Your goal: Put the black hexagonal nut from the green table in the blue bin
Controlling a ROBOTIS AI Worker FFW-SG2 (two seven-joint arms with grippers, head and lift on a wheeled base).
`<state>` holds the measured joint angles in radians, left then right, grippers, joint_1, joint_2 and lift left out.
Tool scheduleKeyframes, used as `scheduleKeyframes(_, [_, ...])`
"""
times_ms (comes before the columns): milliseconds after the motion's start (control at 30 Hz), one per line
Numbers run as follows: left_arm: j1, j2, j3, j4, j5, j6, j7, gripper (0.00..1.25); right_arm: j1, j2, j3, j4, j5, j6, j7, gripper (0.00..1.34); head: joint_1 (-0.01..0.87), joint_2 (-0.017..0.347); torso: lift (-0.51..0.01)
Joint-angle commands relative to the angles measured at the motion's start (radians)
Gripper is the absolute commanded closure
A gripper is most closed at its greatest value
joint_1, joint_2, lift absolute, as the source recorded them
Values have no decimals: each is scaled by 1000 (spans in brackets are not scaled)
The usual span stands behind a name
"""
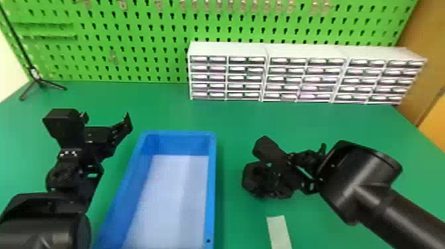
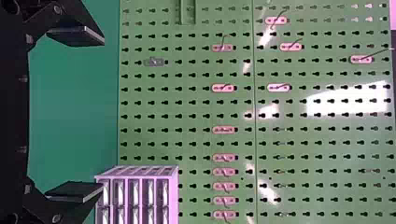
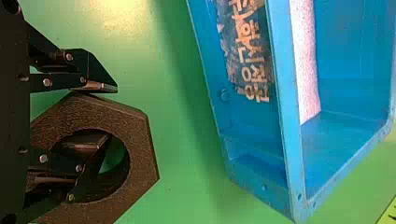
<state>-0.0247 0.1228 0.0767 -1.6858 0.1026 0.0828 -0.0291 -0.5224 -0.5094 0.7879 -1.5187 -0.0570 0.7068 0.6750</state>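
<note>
The black hexagonal nut (image 3: 135,140) is held by the right gripper (image 1: 283,169). In the right wrist view, one side of its thick ring is pinched between the two flat fingers of the right gripper (image 3: 113,112): one finger is set through the round hole, the other is pressed against the outer edge. The fingers are parted only by the thickness of that side. Whether the table is touched by the nut cannot be told.

Near the right gripper, on the robot's side of it, a pale strip (image 1: 279,231) is seen lying on the green table (image 1: 159,111). Just beside the gripper, to its left, the blue bin (image 1: 211,185) is placed lengthwise, its open top facing up and its floor covered by a white liner (image 1: 178,192). The nut is held outside the bin, to the right of its near long wall.

Across the bin from the right gripper, the left gripper (image 1: 107,120) is held above the table, its fingers spread wide with nothing between them.

Well beyond both grippers, a row of white drawer units (image 1: 228,49) is stood at the back of the table. Behind them, a green pegboard (image 1: 132,29) is fitted with small hooks, and a black tripod (image 1: 39,81) is stood at its left end.
</note>
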Motion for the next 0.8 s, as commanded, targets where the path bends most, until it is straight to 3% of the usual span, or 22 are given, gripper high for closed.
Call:
scheduleKeyframes(0, [0, 0, -1, 0, 0, 0, 0, 179, 8, -3, -45, -26, -3, 14, 0, 1036, 683, 28, -96])
scheduleKeyframes(500, [0, 1, -5, 0, 0, 0, 0, 179, 33, -4, -177, -95, -20, 43, 20, 1035, 683, 28, -96])
scheduleKeyframes(767, [0, 1, -6, 0, 0, 0, 0, 179, 30, -1, -243, -104, -110, 54, 20, 1035, 683, 28, -96])
